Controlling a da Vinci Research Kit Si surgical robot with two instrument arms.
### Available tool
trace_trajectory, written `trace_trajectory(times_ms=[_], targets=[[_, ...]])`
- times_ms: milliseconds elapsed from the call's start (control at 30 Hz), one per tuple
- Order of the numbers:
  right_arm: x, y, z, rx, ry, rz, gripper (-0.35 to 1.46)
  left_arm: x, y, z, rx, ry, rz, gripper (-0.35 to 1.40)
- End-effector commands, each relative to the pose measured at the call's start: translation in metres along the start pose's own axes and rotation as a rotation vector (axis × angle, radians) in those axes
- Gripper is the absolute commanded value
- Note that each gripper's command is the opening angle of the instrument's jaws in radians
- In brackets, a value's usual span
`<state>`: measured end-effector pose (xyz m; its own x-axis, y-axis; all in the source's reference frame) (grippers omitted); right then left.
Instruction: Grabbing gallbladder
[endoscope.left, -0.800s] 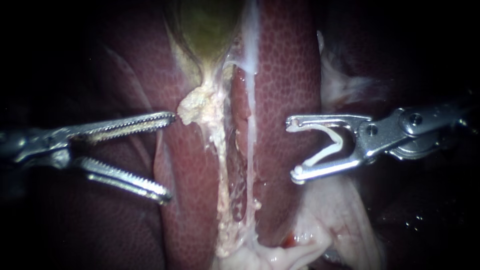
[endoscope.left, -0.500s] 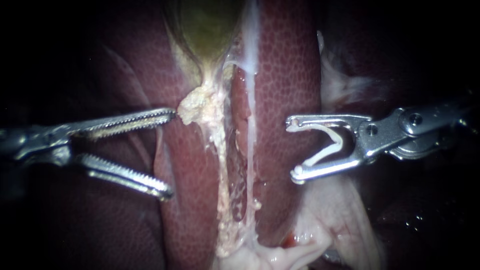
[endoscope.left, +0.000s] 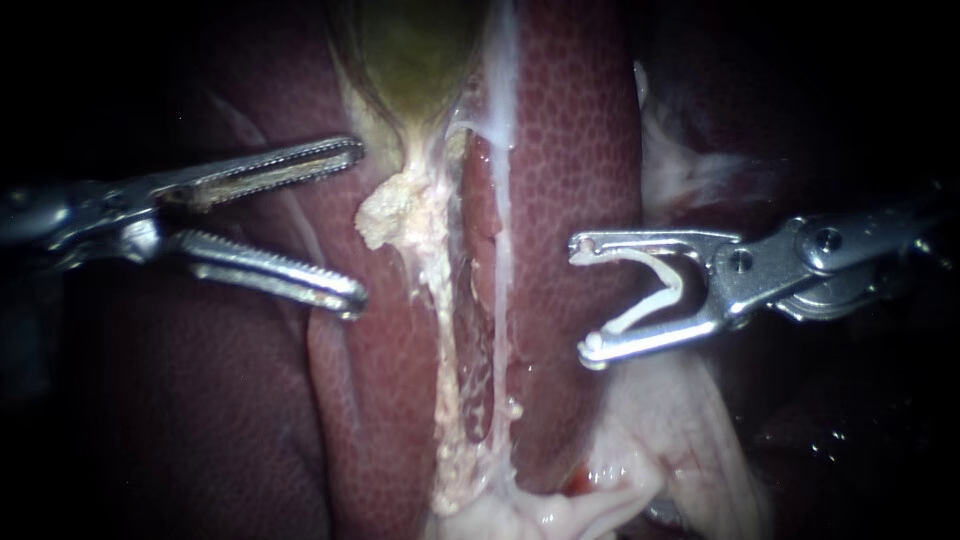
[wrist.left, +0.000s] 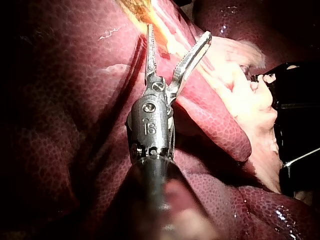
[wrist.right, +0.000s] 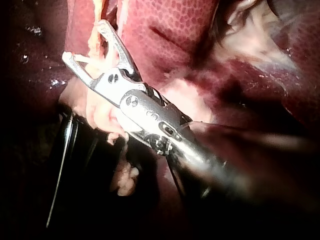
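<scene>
The greenish gallbladder (endoscope.left: 412, 50) lies at the top centre between two lobes of the dark red liver (endoscope.left: 570, 150). It narrows into a pale, crumbly strand (endoscope.left: 392, 212) that runs down the groove. My left instrument (endoscope.left: 356, 225) has its toothed jaws open, the tips just left of that pale lump and touching nothing. In the left wrist view my left instrument (wrist.left: 177, 32) spreads its jaws over the liver (wrist.left: 75, 100), short of the yellowish tissue ahead. My right instrument (endoscope.left: 583, 297) hovers over the right lobe, its jaws apart with a white clip (endoscope.left: 655, 290) seated between them.
Whitish membrane (endoscope.left: 690, 175) lies on the right lobe's outer side, and pale folded tissue (endoscope.left: 640, 450) below my right instrument. A thin white band (endoscope.left: 500, 130) runs down the groove. In the right wrist view my right instrument (wrist.right: 85, 40) stands over pale tissue (wrist.right: 100, 110).
My left instrument has risen along the liver toward the gallbladder's narrow end, jaws still open. The right instrument has kept its place.
</scene>
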<state>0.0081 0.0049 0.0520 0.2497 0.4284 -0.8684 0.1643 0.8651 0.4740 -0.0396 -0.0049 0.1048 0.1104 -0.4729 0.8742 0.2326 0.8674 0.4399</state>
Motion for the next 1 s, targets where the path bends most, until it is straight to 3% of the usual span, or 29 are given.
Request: trace_trajectory(times_ms=[33, 133, 333, 433, 567, 600, 1000], targets=[[0.0, 0.0, 0.0, 0.0, 0.0, 0.0, 0.6, 0.0004, 0.0002, 0.0004, -0.004, 0.002, 0.0, 0.69], [0.0, 0.0, 0.0, 0.0, 0.0, 0.0, 0.6, 0.0015, 0.0005, 0.0011, -0.007, 0.002, 0.011, 0.61], [0.0, 0.0, 0.0, 0.0, 0.0, 0.0, 0.6, 0.0028, 0.0008, 0.0016, -0.016, 0.002, -0.019, 0.41], [0.0, 0.0, 0.0, 0.0, 0.0, 0.0, 0.6, 0.0029, 0.0008, 0.0015, -0.029, 0.003, -0.048, 0.19], [0.0, 0.0, 0.0, 0.0, 0.0, 0.0, 0.6, 0.0029, 0.0008, 0.0011, -0.059, 0.005, -0.084, -0.3], [0.0, 0.0, 0.0, 0.0, 0.0, 0.0, 0.6, 0.0029, 0.0008, 0.001, -0.061, 0.005, -0.09, -0.35], [0.0, 0.0, 0.0, 0.0, 0.0, 0.0, 0.6, 0.0027, 0.0007, -0.0001, -0.086, 0.006, -0.122, -0.35]])
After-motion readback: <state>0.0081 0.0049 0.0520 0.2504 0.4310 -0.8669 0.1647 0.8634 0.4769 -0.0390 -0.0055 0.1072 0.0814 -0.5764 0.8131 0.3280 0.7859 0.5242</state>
